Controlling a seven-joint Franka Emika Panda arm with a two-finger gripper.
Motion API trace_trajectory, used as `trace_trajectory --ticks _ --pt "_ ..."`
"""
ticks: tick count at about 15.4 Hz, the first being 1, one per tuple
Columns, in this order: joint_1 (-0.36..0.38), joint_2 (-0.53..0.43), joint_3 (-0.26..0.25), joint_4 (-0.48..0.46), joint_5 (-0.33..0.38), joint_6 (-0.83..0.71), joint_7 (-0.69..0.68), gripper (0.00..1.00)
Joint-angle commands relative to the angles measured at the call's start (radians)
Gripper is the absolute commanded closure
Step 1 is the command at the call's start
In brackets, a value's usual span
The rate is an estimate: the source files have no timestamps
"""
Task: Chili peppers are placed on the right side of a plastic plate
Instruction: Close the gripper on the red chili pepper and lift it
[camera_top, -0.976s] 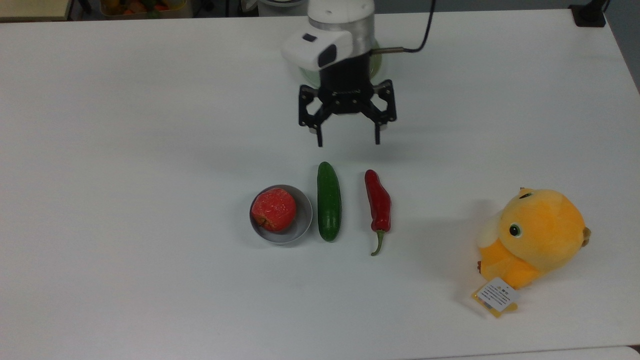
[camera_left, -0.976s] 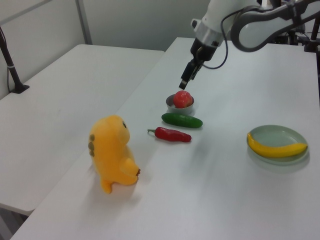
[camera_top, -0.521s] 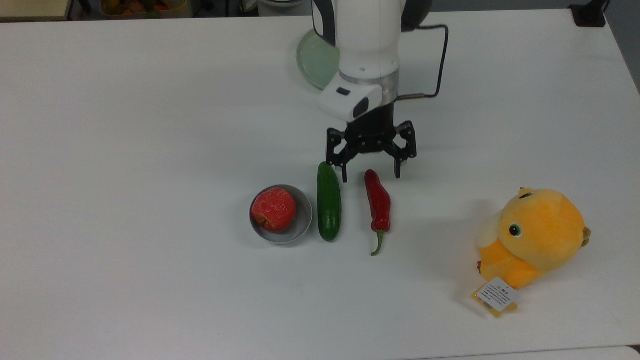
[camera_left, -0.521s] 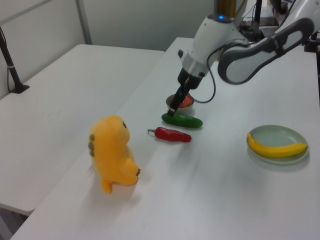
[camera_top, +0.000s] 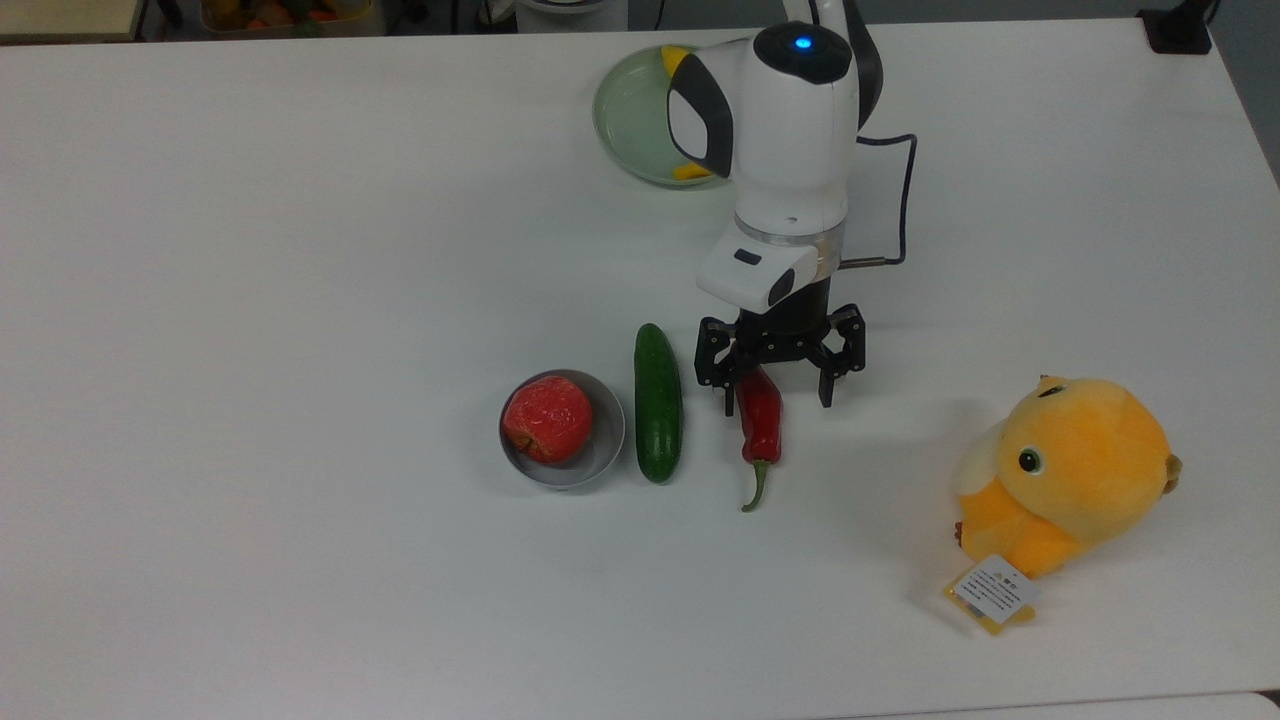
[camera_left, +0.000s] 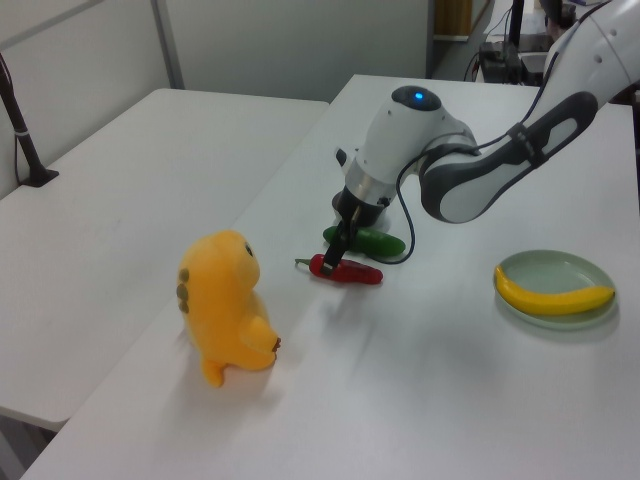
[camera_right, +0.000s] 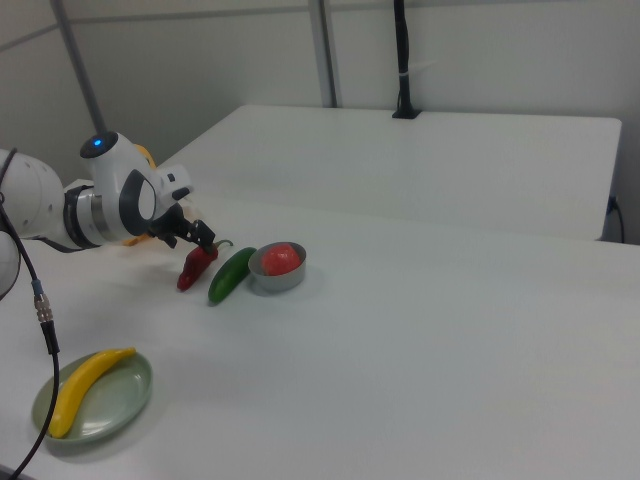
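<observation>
Over the chili (camera_top: 762, 425), lying on the desk (camera_top: 300, 300) beside the cucumber (camera_top: 658, 402) | gripper (camera_top: 778, 401) has descended | fingers wide, straddling its blunt end | grasp imminent, not yet closed.

Bright, even overhead light in all three views — white table (camera_top: 300, 300) close to washed out, faint bluish cast in the top view. Shadows soft and short: pale smudge beside the plush toy (camera_top: 1070, 470) toward the top view's left, a diffuse one under it in the left view (camera_left: 225, 305). Small specular highlights on the cucumber (camera_top: 658, 402) and the chili pepper (camera_top: 761, 425) — no hard glare. Slight softness on the arm's white housing (camera_left: 400, 140). Background walls in the right view dimmer, grey. No obvious edge distortion.
</observation>
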Motion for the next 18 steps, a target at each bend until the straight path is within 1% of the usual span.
trace_trajectory --ticks 1,2,3,4,5,6,7,12,15,18 --pt "0.007 0.023 -0.005 0.019 -0.035 0.010 0.028 0.07" --pt "0.007 0.023 -0.005 0.016 -0.047 0.010 0.028 0.12" --pt "0.007 0.023 -0.005 0.015 -0.061 0.009 0.029 0.30" --pt "0.005 0.023 -0.005 0.013 -0.064 0.009 0.031 0.51" --pt "0.007 0.025 -0.005 0.013 -0.064 0.009 0.031 0.63" --pt "0.005 0.023 -0.005 0.013 -0.064 0.007 0.035 0.86" --pt "0.004 0.023 -0.005 0.013 -0.065 0.007 0.035 0.96" --pt "-0.001 0.008 -0.005 0.015 -0.072 0.004 0.035 0.98" --pt "-0.006 -0.037 -0.007 0.013 -0.070 0.003 0.035 0.98" --pt "-0.028 -0.116 -0.011 -0.005 -0.067 -0.002 0.034 0.98"
